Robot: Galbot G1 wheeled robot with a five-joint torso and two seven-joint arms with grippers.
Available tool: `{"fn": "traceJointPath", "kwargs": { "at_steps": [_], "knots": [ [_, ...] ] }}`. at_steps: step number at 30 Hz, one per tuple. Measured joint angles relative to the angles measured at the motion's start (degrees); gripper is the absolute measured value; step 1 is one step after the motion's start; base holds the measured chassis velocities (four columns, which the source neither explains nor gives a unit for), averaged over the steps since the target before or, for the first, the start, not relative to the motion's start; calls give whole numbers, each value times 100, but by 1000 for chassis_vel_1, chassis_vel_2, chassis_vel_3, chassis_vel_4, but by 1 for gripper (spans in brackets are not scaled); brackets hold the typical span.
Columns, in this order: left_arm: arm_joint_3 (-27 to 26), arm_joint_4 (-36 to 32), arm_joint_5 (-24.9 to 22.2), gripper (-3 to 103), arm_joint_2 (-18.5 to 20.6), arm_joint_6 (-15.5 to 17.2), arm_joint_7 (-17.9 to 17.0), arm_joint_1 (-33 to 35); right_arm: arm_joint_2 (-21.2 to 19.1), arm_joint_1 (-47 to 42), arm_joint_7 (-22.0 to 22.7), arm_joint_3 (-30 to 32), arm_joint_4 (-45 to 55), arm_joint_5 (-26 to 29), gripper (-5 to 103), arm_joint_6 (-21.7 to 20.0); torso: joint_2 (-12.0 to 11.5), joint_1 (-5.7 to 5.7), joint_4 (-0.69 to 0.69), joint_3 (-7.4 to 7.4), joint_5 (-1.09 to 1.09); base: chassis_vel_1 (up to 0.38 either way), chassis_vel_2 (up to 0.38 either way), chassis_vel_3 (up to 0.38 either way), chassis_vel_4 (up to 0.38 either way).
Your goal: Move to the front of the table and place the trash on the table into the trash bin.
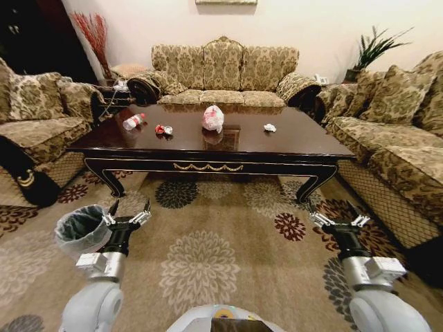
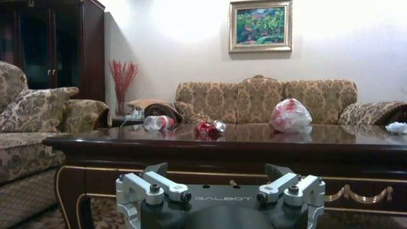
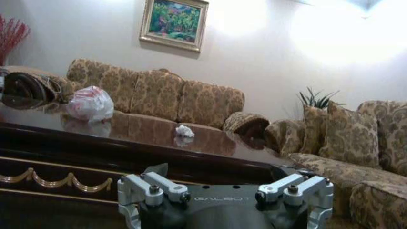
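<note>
Bin (image 1: 82, 230) stands on the carpet beside the left gripper (image 1: 129, 211), fingers apart. Bottle (image 1: 133, 122), can (image 1: 163, 129), bag (image 1: 212, 118) and paper wad (image 1: 270, 127) lie on the table (image 1: 291, 142). Right gripper (image 1: 338, 220) empty, fingers apart. Advise approaching squarely until the trash is within reach.

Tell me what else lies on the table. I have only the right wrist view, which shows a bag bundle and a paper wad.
Observer: A clear bottle with a red label lies on its side near the left end of the table.
Operator: Go on, name anything near it.
Observer: A small red-white can lies to the right of the bottle, apart from it.
Operator: Now find me the bin.
Observer: The trash bin stands on the carpet at the robot's left, short of the table, next to the open left pincer in the head view.
</note>
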Motion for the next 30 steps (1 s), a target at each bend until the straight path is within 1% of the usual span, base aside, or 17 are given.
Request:
{"fn": "traceJointPath", "kwargs": {
  "at_steps": [11, 19, 30],
  "knots": [
    [37, 31, 58, 100, -12, -25, 11, -8, 79, -12, -32, -41, -50, -150, 100, 9, 0, 0, 0, 0, 0, 0, 0, 0, 0],
    [29, 80, 165, 100, -30, -125, 20, 31, 111, -25, -77, -41, -98, -201, 100, 164, 0, 0, 0, 0, 0, 0, 0, 0, 0],
    [56, 66, 226, 100, -18, -148, 36, 55, 222, -83, -140, -66, -135, -326, 100, 323, 0, 0, 0, 0, 0, 31, 33, -36, -32]
  ]
}}
